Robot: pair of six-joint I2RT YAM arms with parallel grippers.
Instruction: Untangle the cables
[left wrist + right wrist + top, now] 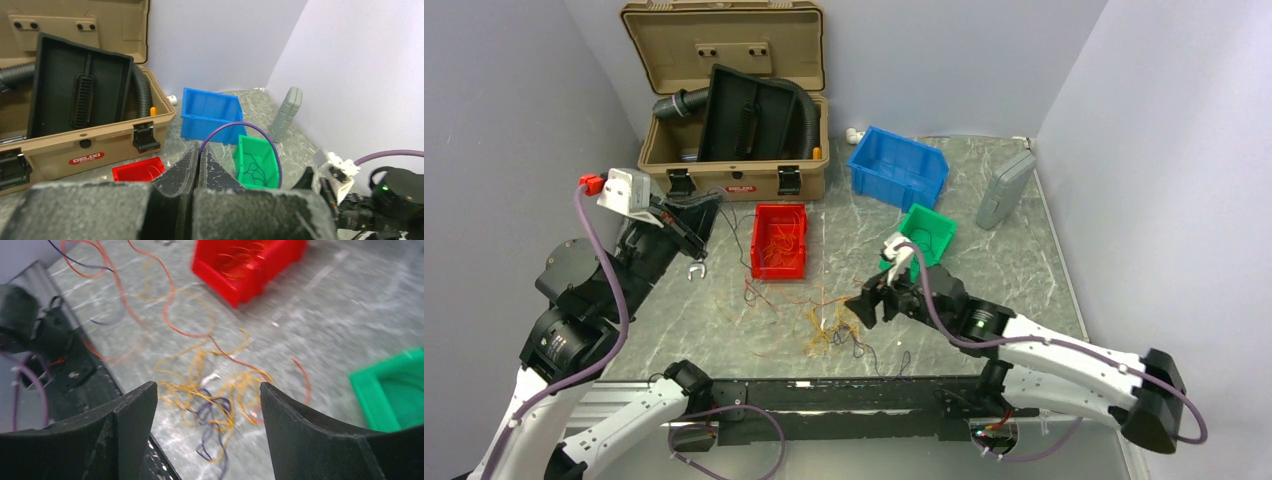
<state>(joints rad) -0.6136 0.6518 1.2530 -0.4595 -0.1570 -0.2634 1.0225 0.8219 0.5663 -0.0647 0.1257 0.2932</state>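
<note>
Cables (829, 325) are lying in a loose orange and yellow knot, with a few dark strands mixed in, on the table (1024, 270) close to the middle of its near edge. Single strands are trailing away from them toward the left edge. The right fingers (869, 305) are hanging just beside the knot on its right. In the blurred right wrist view they (135, 420) are standing spread apart and gripping nothing, with the tangle (210, 400) lying between them. Farther in, a red bin (802, 240) is sitting mid-table and holding more orange wire. Toward the left edge, the left fingers (699, 212) are pressing together on some cable strands. A green bin (929, 232) is sitting right of centre and seems to be holding some dark wire. Beyond it, a blue bin (899, 165) and a grey case (1005, 188) are resting near the far right corner. An open tan case (734, 180) is occupying the far left corner, with a black hose (809, 120) curling inside.
</note>
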